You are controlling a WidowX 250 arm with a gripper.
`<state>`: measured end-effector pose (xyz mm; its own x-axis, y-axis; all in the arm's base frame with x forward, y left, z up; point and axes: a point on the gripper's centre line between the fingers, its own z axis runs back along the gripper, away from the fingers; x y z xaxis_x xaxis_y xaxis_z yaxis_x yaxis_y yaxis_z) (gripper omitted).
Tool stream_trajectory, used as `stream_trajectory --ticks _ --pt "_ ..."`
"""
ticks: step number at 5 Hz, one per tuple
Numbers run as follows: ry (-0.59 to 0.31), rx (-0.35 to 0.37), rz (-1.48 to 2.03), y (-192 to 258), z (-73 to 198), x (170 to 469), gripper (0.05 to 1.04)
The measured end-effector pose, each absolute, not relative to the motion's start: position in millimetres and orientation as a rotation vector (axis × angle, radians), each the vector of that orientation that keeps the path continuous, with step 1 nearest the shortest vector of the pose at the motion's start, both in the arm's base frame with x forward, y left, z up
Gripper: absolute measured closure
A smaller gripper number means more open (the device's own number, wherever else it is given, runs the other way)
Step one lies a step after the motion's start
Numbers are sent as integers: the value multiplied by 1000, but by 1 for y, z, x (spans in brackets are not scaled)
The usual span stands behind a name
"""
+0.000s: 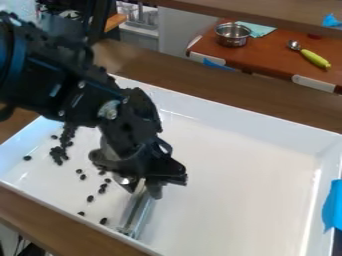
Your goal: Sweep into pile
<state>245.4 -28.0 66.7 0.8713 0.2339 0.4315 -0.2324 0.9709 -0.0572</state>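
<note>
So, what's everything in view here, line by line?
Tray: one, white, foreground
Dark pieces: over a dozen, black, tray's left part
Sweeping tool: one, silvery, tray's left half
Wood surface: one, brown, around tray
Back table: one, reddish brown, upper right
Pot: one, silvery, back table
Cloth: one, teal, beside pot
Utensil: one, silvery with yellow-green handle, back table
Blue patches: three, tray's right rim, back table's edge, top right
Whitish strips: two, back table's edge
Wood strip: one, brown, top right
Robot arm: one, black, from upper left
Jaws: one pair, black, closed on sweeping tool
</note>
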Motion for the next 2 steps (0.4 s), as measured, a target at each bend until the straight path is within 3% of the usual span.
stream_trajectory --ticks 2 --pt "-467 34 242 -25 63 259 713"
